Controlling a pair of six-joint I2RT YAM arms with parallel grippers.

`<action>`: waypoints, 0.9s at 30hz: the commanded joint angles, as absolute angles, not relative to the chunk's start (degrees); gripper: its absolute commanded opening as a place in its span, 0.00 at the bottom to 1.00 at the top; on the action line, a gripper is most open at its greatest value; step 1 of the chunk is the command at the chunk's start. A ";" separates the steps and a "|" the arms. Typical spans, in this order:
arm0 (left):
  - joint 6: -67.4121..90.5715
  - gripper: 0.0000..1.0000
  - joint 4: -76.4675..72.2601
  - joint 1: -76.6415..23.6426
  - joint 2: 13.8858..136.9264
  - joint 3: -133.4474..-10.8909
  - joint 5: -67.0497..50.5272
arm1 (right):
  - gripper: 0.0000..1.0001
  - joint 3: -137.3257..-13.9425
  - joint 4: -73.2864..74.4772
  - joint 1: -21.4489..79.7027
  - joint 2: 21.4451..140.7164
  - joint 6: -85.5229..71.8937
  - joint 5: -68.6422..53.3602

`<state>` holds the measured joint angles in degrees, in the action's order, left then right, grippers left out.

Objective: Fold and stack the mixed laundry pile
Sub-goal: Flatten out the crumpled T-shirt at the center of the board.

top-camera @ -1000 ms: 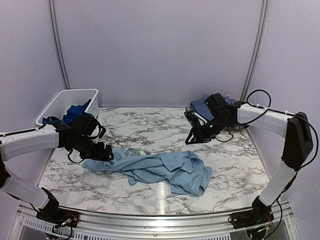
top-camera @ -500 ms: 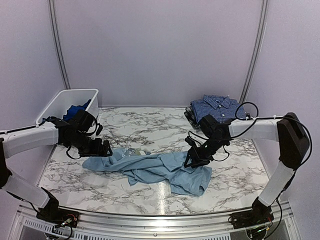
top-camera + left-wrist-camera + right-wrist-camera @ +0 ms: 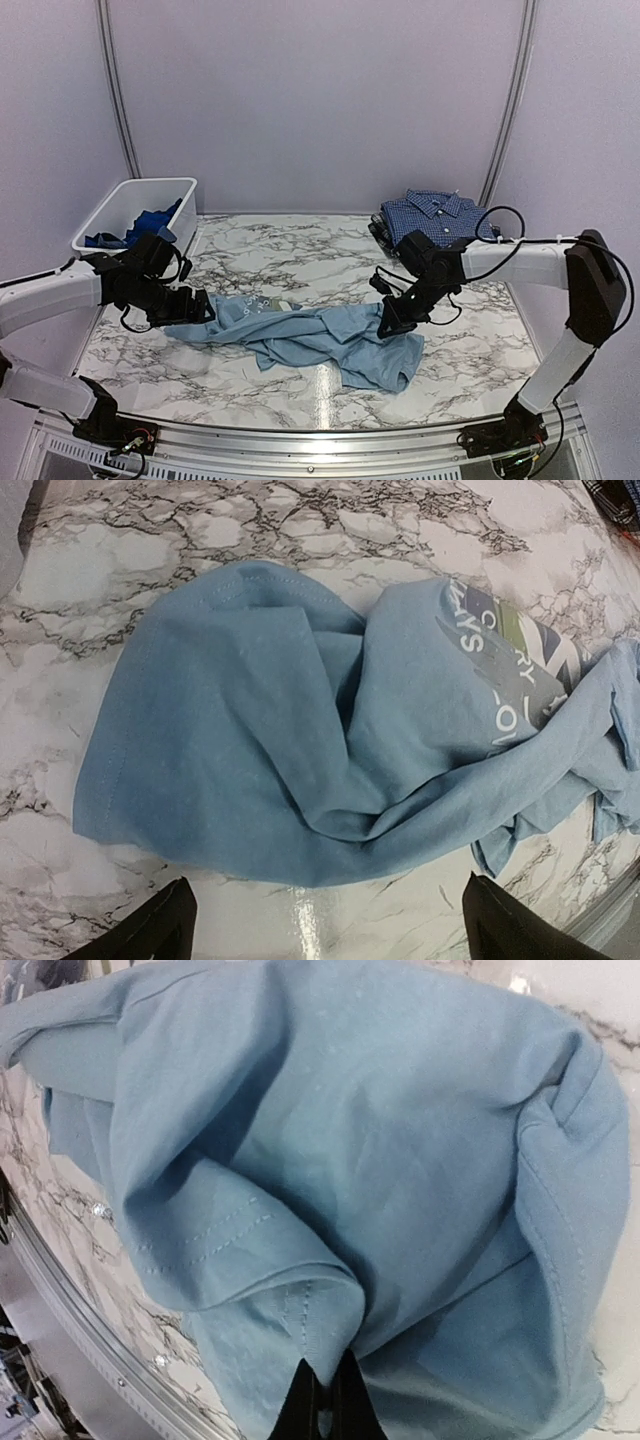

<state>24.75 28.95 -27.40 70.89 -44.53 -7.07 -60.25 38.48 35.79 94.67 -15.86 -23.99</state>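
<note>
A light blue T-shirt (image 3: 320,340) lies crumpled in the middle of the marble table, its printed side showing near the left end (image 3: 500,680). My left gripper (image 3: 200,305) hovers low at the shirt's left edge, open wide. In the left wrist view the gripper (image 3: 325,920) has only bare table between its fingertips (image 3: 165,925). My right gripper (image 3: 385,325) is at the shirt's right side. It is shut on a stitched fold of the T-shirt (image 3: 350,1160), pinched at the gripper (image 3: 328,1400). A folded navy check shirt (image 3: 432,212) rests at the back right.
A white plastic bin (image 3: 120,205) stands at the back left with a royal blue garment (image 3: 150,222) inside. The table's metal front rail (image 3: 320,440) runs along the near edge. Grey walls close the back and sides.
My right gripper came from beside the navy shirt down to the T-shirt's right side and shut on a fold. My left gripper shifted slightly left and nearer, still open.
</note>
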 commanded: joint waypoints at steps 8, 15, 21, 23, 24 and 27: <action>25.60 0.78 29.62 -27.13 68.91 -40.60 -6.68 | 0.00 -68.53 45.04 31.64 83.81 -14.20 -15.99; 29.91 0.80 30.98 -26.90 72.38 -42.63 2.49 | 0.00 -69.98 47.72 25.10 78.84 -12.37 -11.79; 44.39 0.84 30.33 -26.61 68.02 -40.59 7.24 | 0.00 -70.09 47.99 23.74 77.52 -12.21 -11.60; 48.72 0.84 28.98 -26.14 66.78 -38.75 7.01 | 0.00 -70.14 47.90 23.69 77.37 -12.17 -11.49; 50.54 0.84 28.15 -26.03 66.83 -37.89 6.30 | 0.00 -70.14 47.80 23.65 77.35 -12.13 -11.29; 54.53 0.81 26.11 -26.02 68.07 -35.72 3.85 | 0.00 -70.47 47.72 23.56 77.75 -11.89 -11.25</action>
